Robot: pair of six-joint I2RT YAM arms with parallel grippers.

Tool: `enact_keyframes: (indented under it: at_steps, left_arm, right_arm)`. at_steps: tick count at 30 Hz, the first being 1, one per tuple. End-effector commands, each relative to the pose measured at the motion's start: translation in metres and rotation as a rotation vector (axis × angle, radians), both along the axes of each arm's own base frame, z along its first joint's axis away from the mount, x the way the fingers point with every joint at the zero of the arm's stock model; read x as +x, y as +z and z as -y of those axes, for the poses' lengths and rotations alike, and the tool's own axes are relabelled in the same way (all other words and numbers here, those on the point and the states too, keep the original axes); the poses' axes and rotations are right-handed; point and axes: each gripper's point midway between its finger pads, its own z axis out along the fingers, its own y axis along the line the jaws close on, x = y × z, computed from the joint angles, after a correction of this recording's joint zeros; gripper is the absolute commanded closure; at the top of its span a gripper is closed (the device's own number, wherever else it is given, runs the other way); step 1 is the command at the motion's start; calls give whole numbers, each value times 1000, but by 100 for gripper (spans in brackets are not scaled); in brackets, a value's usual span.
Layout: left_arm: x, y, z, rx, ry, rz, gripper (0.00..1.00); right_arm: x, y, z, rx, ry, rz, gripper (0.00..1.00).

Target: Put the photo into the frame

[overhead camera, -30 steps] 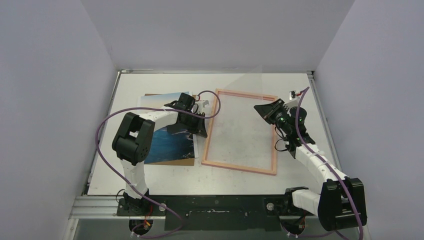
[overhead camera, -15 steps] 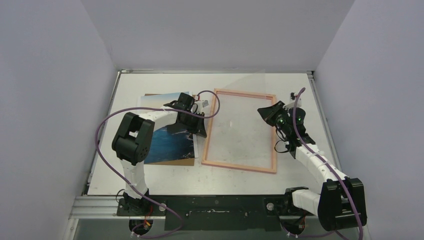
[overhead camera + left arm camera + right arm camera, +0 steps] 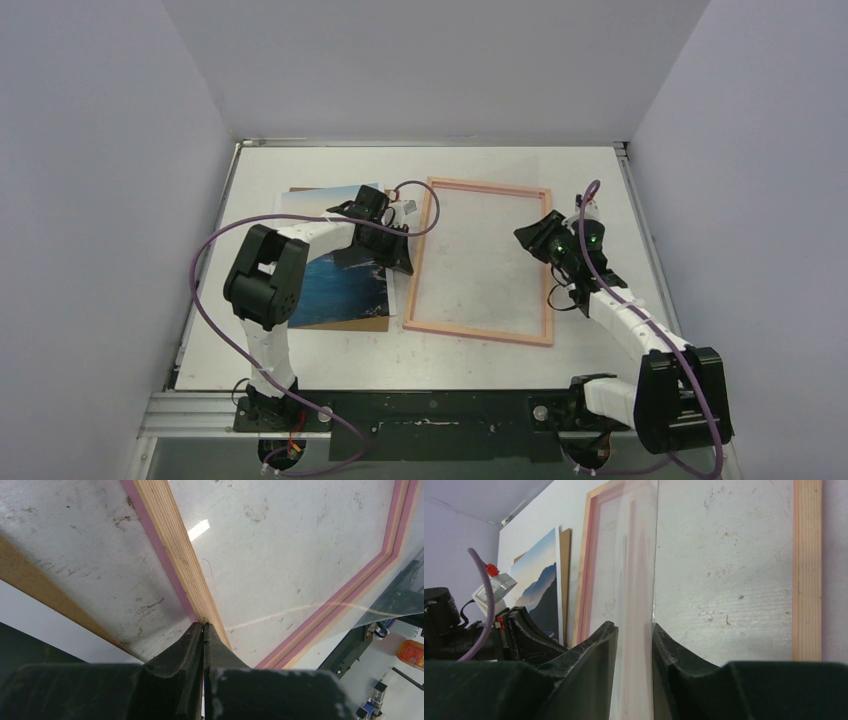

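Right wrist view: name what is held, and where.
Clear transparent sheet, its near edge between the right gripper's slightly parted fingers; whether they clamp it cannot be told.

the photo [image 3: 345,290] lies on the backing board [image 3: 566,580], just left of the frame [image 3: 478,332], on the table [image 3: 300,352].

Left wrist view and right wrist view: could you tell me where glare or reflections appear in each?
Left wrist view: a small bright glare patch lies inside the thin pink rectangular frame, plus a faint pale line. Right wrist view: the clear pane at the right gripper carries blurred pink streaks, apparently reflections.
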Motion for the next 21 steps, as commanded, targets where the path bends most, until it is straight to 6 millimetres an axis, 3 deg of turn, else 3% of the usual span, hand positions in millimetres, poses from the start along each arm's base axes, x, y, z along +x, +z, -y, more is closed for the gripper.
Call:
enact_keyframes:
  at_steps: [1,4,9,13,17,21]
  left_arm:
    - [-5,-5,-5,39,-19,13,100]
    - [-5,-4,-5,40,-21,15,100]
    - [-3,-2,-5,37,-17,18,100]
    - [-3,0,-7,34,-12,18,100]
    - [-1,2,-9,33,-10,21,100]
    - [-2,1,-11,35,-10,18,100]
  right_arm:
    - [0,-6,-10,-18,59,-9,69]
    - [1,-11,-8,-37,55,-31,59]
    - [4,-16,0,-112,30,-72,25]
    - [4,-20,11,-209,-4,-120,8]
    - [1,-29,18,-277,-16,-177,0]
    - [1,-34,13,-279,15,-179,7]
